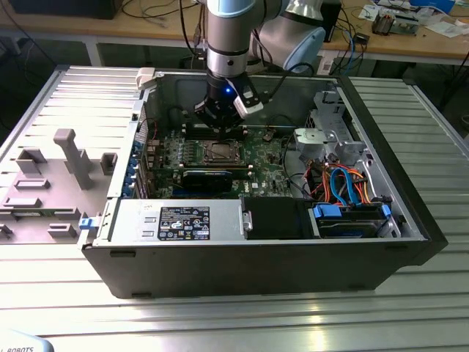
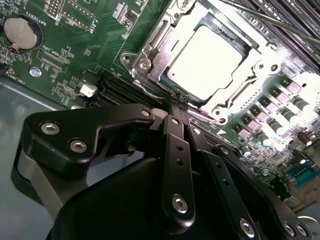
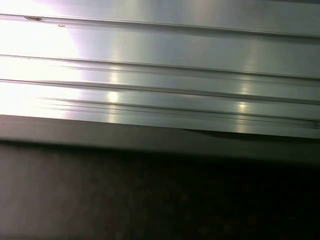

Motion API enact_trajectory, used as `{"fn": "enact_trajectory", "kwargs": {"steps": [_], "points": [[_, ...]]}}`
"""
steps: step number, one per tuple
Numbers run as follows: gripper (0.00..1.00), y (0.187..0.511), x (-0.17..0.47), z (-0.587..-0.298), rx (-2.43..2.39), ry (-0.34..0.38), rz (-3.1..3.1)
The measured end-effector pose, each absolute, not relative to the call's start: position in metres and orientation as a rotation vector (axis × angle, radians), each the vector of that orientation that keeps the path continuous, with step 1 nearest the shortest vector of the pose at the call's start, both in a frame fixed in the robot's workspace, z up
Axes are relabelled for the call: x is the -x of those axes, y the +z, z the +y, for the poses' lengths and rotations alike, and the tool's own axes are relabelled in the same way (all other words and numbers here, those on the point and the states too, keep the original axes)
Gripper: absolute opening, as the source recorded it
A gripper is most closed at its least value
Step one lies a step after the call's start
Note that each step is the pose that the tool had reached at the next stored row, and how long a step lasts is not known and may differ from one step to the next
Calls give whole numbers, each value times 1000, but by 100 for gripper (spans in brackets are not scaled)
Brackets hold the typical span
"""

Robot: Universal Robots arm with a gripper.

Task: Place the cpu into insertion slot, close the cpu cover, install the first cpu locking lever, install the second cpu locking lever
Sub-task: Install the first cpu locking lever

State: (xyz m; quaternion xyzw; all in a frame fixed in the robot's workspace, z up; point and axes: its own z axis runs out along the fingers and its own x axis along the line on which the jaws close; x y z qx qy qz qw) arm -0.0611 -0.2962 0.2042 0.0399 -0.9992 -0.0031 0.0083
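Hovering just above the socket's edge, the gripper (image 2: 178, 102) has its jaws pressed together, holding nothing. The chip (image 2: 207, 61) sits inside the socket (image 1: 221, 152) on the green board (image 2: 75, 55), with the metal cover frame (image 2: 235, 87) lying over its edges. Case walls (image 1: 110, 183) stand well apart.

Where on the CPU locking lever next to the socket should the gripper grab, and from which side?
Probably the thin wire lever along the cpu cover's edge, pinched across its width from above. It runs just off the frame over the green board, leaving room for the fingertips. The gripper hangs by the cover's edge, fingers shut.
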Motion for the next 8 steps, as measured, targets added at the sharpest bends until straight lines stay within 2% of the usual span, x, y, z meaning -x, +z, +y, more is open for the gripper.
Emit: {"fn": "enact_trajectory", "kwargs": {"steps": [8], "points": [[11, 203, 54, -297, -125, -10, -3123]]}}
